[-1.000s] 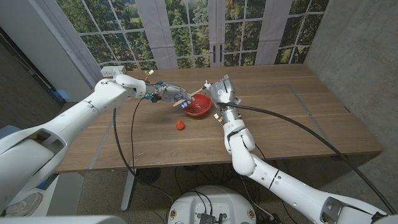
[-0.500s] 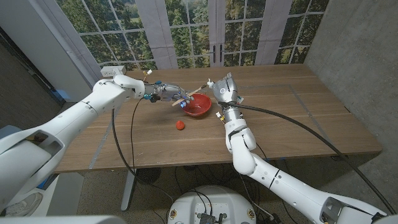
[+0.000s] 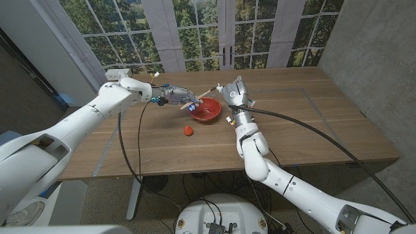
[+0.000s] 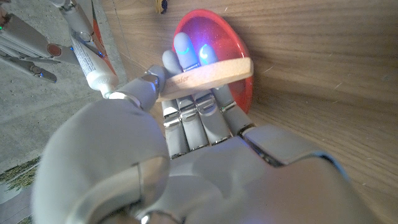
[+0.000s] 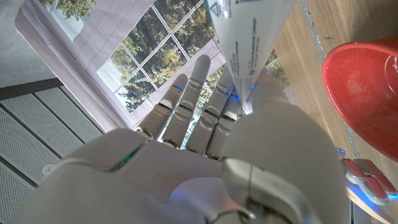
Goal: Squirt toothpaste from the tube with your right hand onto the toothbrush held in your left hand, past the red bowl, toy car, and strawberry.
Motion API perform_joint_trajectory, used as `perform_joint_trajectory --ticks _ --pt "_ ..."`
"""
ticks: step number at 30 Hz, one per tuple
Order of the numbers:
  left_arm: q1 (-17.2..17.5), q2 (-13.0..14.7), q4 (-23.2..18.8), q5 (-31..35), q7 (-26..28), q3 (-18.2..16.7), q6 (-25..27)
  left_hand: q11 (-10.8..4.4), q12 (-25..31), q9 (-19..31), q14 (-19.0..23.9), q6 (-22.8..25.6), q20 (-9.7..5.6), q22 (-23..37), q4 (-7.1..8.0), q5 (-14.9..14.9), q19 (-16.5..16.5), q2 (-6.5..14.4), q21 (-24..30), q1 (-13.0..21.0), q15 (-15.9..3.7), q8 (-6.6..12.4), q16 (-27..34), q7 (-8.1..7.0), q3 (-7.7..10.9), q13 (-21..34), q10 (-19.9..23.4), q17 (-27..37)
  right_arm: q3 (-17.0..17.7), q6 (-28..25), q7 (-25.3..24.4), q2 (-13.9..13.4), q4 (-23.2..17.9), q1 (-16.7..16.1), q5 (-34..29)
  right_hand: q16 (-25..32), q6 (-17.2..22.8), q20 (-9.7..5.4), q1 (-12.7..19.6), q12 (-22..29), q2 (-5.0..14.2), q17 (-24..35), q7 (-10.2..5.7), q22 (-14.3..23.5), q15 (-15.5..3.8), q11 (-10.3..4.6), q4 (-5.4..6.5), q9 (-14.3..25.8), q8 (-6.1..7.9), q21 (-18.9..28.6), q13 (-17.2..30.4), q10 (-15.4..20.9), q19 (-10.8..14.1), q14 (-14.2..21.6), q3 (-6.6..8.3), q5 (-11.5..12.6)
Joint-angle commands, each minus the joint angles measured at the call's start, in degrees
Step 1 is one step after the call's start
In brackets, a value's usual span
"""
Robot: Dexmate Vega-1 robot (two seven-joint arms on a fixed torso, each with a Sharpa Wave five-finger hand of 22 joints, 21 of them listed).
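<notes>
Toothpaste tube [image 4: 87, 59] gripped in my right hand [image 3: 233, 95]; toothbrush [image 4: 208, 73] pinched in left hand [image 3: 174, 96] above red bowl [image 3: 206, 110]. Risk: misaligned nozzle drops paste into bowl.

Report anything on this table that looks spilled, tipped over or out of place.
Nothing stands out. The red bowl sits upright on the table, the strawberry lies alone in front of it, and no paste shows on the wood. The left hand holds the toothbrush over the bowl; the right hand holds the tube.
</notes>
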Motion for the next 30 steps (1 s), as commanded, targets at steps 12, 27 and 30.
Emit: perform_joint_trajectory --ticks 12,27,30 --pt "-0.1 -0.4 0.7 -0.4 -0.9 0.0 -0.7 -6.50 0.2 0.1 4.4 0.7 -5.14 0.0 0.57 0.3 0.2 2.7 0.3 2.7 -6.51 -0.20 -0.1 0.72 0.85 0.2 7.0 0.3 -0.6 1.1 0.9 -0.4 -0.7 0.6 0.6 0.2 4.1 -3.36 1.8 0.9 0.99 2.2 -1.99 0.2 -8.46 -0.14 0.21 0.2 -0.35 0.4 1.2 0.6 -0.6 1.1 -1.22 1.0" --pt "0.8 0.3 -0.4 -0.8 -0.2 -0.6 -0.6 -6.52 0.1 0.1 4.4 0.6 -5.15 0.0 0.60 0.3 0.2 2.7 0.3 2.6 -6.51 -0.27 -0.1 0.79 0.87 0.2 7.0 0.3 0.4 -1.5 -2.9 0.0 -0.4 -0.4 2.3 1.8 4.5 -3.27 2.7 1.5 1.29 5.8 -1.63 0.4 -8.46 -0.04 0.32 1.6 0.04 0.8 2.0 1.5 -0.8 2.9 -2.16 1.6" --pt "0.8 0.3 -0.6 -0.8 -0.1 -0.6 -0.6 -6.54 0.1 0.2 4.4 0.6 -5.14 0.0 0.59 0.3 0.2 2.7 0.3 2.6 -6.51 -0.24 -0.1 0.79 0.88 0.1 7.1 0.3 0.5 -2.6 -4.6 0.4 -0.2 -0.6 2.6 1.7 4.4 -3.24 2.7 1.5 1.37 6.1 -1.50 0.4 -8.42 -0.04 0.39 1.8 0.06 0.9 2.0 1.6 -0.9 2.9 -2.24 1.7"
